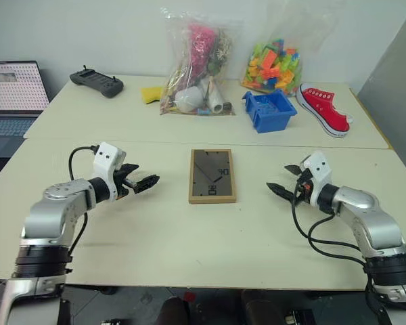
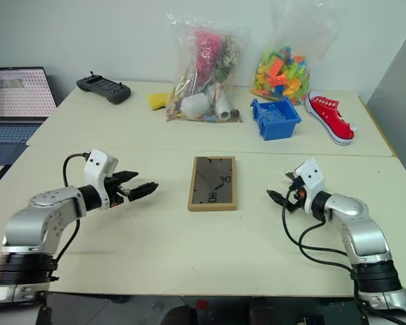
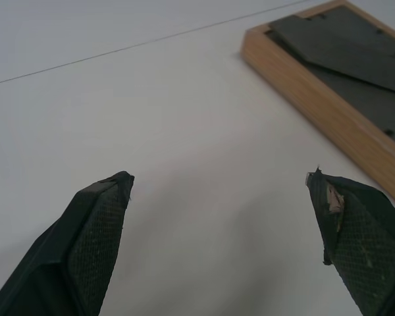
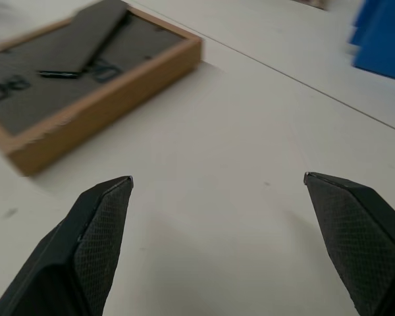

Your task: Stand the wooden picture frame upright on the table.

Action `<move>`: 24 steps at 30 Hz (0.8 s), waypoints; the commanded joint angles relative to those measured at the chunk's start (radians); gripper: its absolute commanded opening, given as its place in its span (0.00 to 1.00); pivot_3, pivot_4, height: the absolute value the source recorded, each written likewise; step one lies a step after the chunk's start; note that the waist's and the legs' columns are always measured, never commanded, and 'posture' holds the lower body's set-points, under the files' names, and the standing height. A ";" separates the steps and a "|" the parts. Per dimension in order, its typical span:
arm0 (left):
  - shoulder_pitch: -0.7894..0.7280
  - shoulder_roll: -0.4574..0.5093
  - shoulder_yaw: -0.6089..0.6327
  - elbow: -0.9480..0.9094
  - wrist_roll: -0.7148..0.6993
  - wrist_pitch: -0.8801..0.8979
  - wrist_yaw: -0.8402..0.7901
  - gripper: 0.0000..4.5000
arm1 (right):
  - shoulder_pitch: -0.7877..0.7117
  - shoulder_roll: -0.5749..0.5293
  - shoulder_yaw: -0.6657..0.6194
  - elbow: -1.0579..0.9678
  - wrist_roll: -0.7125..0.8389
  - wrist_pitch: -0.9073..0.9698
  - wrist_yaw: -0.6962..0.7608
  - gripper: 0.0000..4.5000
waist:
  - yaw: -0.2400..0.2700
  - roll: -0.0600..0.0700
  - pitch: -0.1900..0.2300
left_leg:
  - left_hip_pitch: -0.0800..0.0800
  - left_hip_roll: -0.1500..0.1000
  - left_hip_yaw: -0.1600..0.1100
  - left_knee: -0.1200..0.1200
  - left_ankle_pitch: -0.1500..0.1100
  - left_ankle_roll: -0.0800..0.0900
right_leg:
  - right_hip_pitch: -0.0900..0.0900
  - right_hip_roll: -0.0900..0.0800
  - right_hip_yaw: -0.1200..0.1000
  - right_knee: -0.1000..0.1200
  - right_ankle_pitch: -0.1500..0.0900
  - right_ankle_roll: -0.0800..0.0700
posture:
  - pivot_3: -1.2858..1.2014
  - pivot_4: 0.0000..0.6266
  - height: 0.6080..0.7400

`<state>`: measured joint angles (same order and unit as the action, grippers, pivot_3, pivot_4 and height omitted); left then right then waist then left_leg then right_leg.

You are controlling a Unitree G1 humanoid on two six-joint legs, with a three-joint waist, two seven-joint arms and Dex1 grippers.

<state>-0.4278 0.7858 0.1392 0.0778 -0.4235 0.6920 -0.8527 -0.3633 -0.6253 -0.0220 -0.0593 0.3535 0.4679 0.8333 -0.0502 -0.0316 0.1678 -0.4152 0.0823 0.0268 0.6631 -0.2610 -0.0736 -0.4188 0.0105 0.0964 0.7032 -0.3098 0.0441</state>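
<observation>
While wooden picture frame (image 1: 212,176) lies flat on worktop (image 1: 189,230), flanked by left tool (image 1: 141,181) and right tool (image 1: 284,183), both spread, ready to grab.

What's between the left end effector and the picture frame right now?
Nothing: just bare table. The left end effector, open, sits apart from the wooden picture frame, which lies flat. The left eye view and left wrist view both show it.

The wooden picture frame (image 1: 212,176) lies flat on the table (image 1: 155,230), between both grippers.

Bright, even light; blurred wrist-view backgrounds
</observation>
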 commanded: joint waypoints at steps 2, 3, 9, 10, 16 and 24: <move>-0.040 0.039 -0.016 0.012 0.009 -0.030 -0.067 1.00 | -0.034 -0.046 -0.023 -0.009 0.045 -0.025 0.107 0.98 | 0.002 0.000 0.000 | 0.000 0.000 0.000 0.000 0.000 0.000 | 0.000 0.000 0.000 -0.001 0.000 0.000 | 0.52 0.24 1.00; -0.051 0.032 -0.016 0.015 0.011 -0.033 -0.061 1.00 | -0.043 -0.044 -0.019 0.002 0.036 -0.036 0.106 0.98 | 0.003 0.000 0.000 | 0.000 0.000 0.000 0.000 0.000 0.000 | 0.000 0.000 0.000 -0.001 0.000 0.000 | 0.52 0.24 1.00; -0.074 -0.018 -0.008 0.019 0.009 -0.042 -0.025 1.00 | -0.061 -0.021 -0.020 0.046 0.009 -0.064 0.074 0.98 | 0.007 0.000 0.000 | 0.000 0.000 0.000 0.001 0.000 0.000 | 0.000 0.000 0.000 -0.001 0.000 0.000 | 0.52 0.24 1.00; -0.072 -0.019 -0.005 0.013 0.000 -0.039 -0.032 1.00 | -0.063 -0.020 -0.017 0.047 0.009 -0.065 0.076 0.98 | 0.007 0.000 0.000 | 0.000 0.000 0.000 0.001 0.000 0.000 | 0.000 0.000 0.000 -0.001 0.000 0.000 | 0.52 0.24 1.00; -0.102 -0.036 0.000 0.025 -0.026 -0.033 -0.049 0.77 | -0.132 0.011 -0.023 0.100 0.039 -0.059 0.093 0.77 | 0.009 0.000 0.000 | 0.000 0.000 0.000 0.001 0.000 0.000 | 0.000 0.000 0.000 0.000 0.000 0.000 | 0.52 0.24 1.00; -0.139 -0.099 -0.054 0.072 0.034 -0.093 -0.012 0.38 | -0.204 0.092 0.002 0.191 0.022 -0.083 0.070 0.36 | 0.015 0.000 0.000 | 0.000 0.000 0.000 0.001 0.000 0.000 | 0.000 0.000 0.000 0.000 0.000 0.000 | 0.52 0.24 1.00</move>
<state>-0.5402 0.7131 0.1107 0.1406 -0.4218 0.6500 -0.8914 -0.5338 -0.5663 -0.0163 0.1107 0.3733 0.4074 0.9224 -0.0351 -0.0317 0.1676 -0.4154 0.0824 0.0269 0.6649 -0.2609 -0.0736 -0.4185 0.0103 0.0964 0.7034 -0.3098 0.0440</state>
